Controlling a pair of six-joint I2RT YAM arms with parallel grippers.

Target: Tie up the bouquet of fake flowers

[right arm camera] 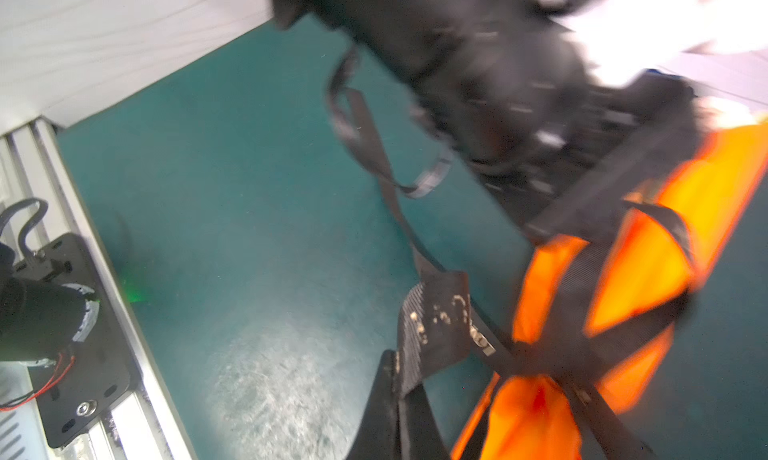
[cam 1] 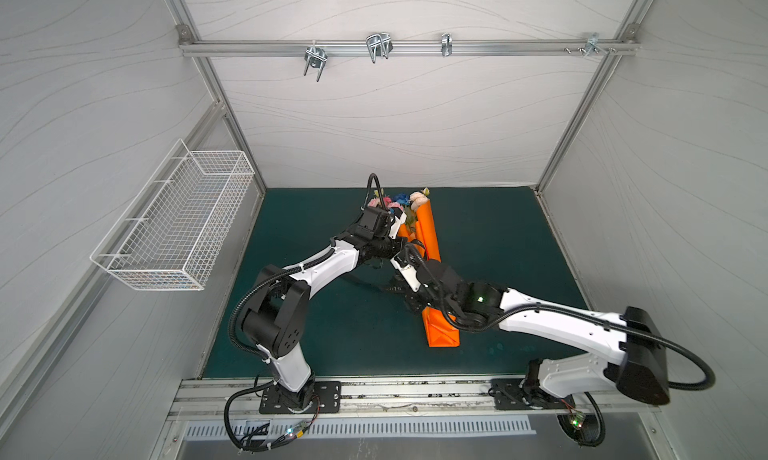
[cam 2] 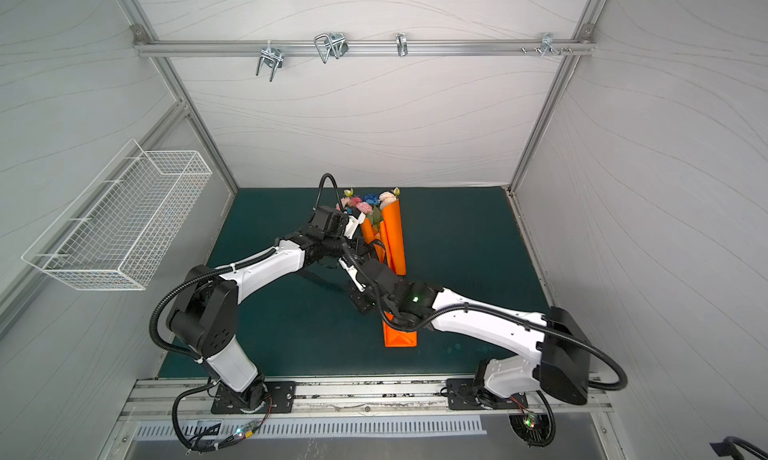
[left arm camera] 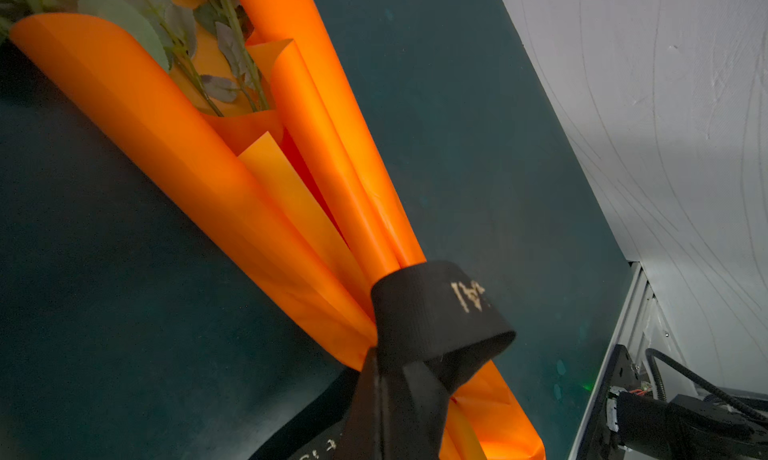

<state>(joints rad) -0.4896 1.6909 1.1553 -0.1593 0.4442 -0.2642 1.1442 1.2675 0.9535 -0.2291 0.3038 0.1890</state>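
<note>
The bouquet of fake flowers (cam 1: 399, 202) (cam 2: 370, 202) lies on the green mat, rolled in orange paper (cam 1: 430, 233), with its blossoms at the far end. Its green stems and leaves (left arm camera: 232, 50) show inside the paper (left arm camera: 199, 154). A black printed ribbon (left arm camera: 436, 308) loops around the narrow part of the wrap. My left gripper (left arm camera: 395, 412) (cam 1: 403, 245) is shut on one ribbon strand right at the loop. My right gripper (right arm camera: 399, 412) (cam 1: 400, 265) is shut on the other ribbon strand (right arm camera: 432, 333), just beside the wrap (right arm camera: 648, 270). Both grippers meet over the middle of the wrap in both top views.
A white wire basket (cam 1: 174, 225) hangs on the left wall. Metal hooks (cam 1: 378, 48) hang from the rail on the back wall. A loose ribbon end (cam 1: 390, 288) trails on the mat (cam 1: 324, 325) under the arms. The arm bases stand on the front rail (cam 1: 415, 395).
</note>
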